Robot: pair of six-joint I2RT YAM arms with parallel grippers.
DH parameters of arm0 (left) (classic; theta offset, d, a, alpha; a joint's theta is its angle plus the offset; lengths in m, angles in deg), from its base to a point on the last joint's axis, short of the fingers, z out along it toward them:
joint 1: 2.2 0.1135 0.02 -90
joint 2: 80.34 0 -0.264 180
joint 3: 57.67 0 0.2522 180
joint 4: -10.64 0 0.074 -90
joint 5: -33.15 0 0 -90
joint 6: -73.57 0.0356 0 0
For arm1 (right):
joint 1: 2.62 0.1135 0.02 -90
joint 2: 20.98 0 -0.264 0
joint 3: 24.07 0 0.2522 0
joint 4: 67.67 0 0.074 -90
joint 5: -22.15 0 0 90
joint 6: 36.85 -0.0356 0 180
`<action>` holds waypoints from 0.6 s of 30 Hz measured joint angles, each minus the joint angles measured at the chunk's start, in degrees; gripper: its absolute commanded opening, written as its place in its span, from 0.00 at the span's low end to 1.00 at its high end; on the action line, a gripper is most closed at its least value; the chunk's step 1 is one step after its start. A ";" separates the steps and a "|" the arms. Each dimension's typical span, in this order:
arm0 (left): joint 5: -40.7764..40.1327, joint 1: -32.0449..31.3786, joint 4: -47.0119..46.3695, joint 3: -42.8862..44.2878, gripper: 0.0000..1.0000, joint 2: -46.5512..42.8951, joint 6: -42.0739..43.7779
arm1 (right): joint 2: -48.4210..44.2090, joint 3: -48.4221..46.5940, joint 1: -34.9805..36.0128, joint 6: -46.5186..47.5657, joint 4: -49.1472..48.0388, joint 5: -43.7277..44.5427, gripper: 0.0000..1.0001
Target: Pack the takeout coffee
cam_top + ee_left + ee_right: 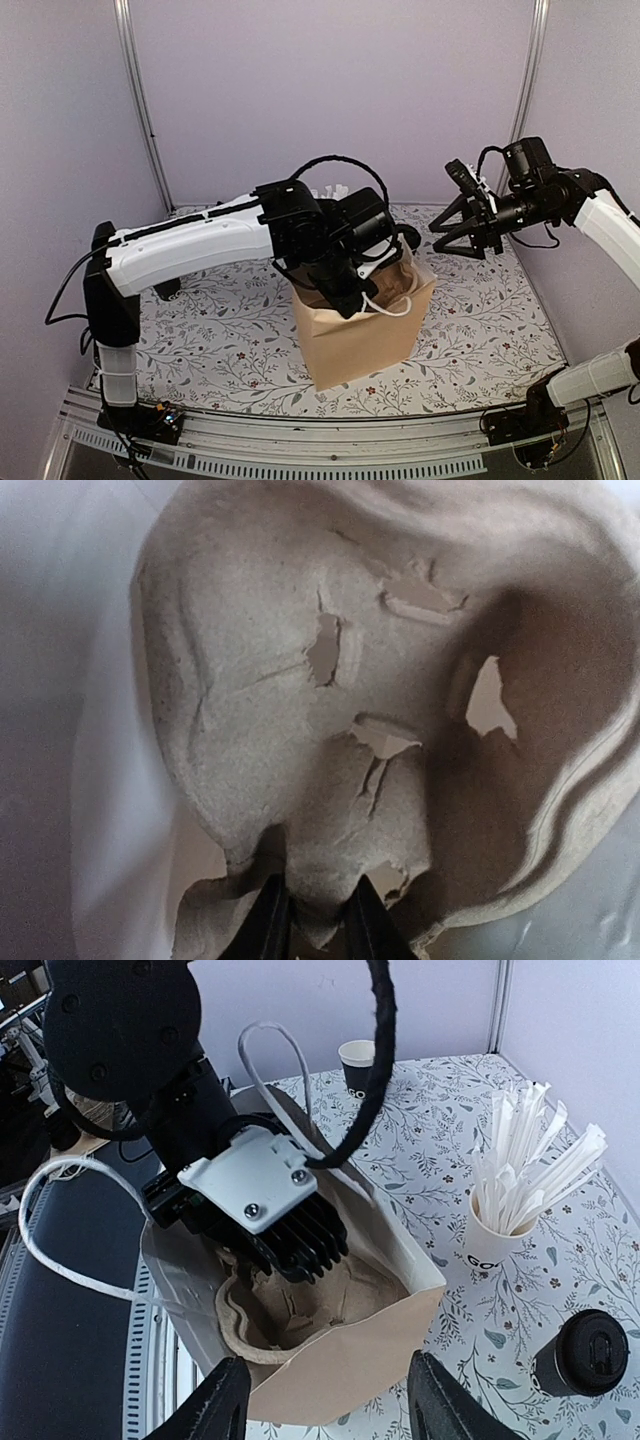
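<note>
Two cups we read "GO" on: the white straw cup (pixel 495 1240) and an open black cup (pixel 357 1063). Our lidded black cup (pixel 588 1352) sits on the desk (pixel 450 1140) near the paper bag (pixel 350 1360). Left tool (pixel 318 915) pinches the pulp carrier (pixel 260 680) inside; right tool (pixel 330 1405) hangs partly open.

A: Any lettering legible here?
B: Two marks, both cut short. "GO" in dark letters on the white cup of straws (pixel 488 1250), and "GO" in white on the open black paper cup (pixel 357 1068) — nothing else reads.
</note>
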 measured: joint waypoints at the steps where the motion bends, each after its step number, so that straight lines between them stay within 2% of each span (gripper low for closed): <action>1: 0.00 0.00 0.63 0.85 0.19 1.03 0.00 | -0.37 0.42 0.00 -0.04 -0.31 0.13 0.56; 12: 0.94 -0.13 2.51 1.64 0.19 2.60 -1.11 | -0.87 4.24 -0.04 -0.61 -1.73 1.31 0.57; 18: 1.57 0.15 2.54 1.64 0.20 2.58 -1.09 | -0.61 0.26 2.86 4.07 3.76 -1.05 0.61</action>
